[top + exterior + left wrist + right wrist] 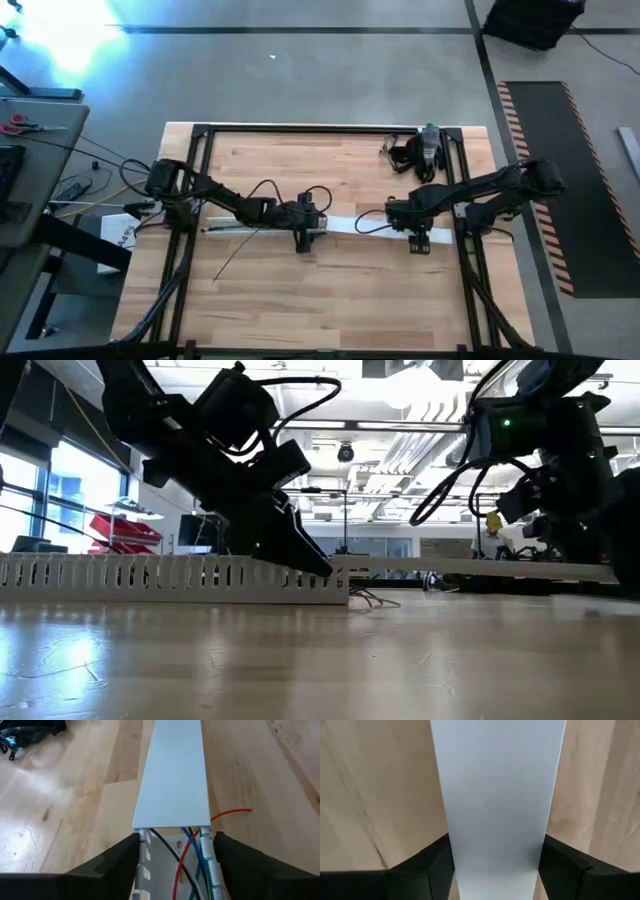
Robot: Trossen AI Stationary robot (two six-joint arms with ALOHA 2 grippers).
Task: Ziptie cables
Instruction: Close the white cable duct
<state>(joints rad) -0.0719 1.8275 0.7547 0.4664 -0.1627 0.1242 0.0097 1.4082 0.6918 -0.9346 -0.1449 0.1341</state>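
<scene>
At mid-desk (330, 290), the left gripper (175, 851) has its fingers (117, 857) spread around a slotted white channel (170, 575) holding the cables (192, 852). The right gripper (495, 870) straddles the flat white cover strip (495, 795), fingers (432, 865) against its edges.

cables (192, 851) in slotted channel (145, 870) | cover strip (172, 775) above | jaws flank channel

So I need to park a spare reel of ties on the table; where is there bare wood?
The widest bare wood is the near half, below the slotted channel and cover strip. Another patch lies between the dark bundle at the far right and the far left corner. The middle band is crowded: the left hand and right hand straddle the strip, cables inside.
</scene>
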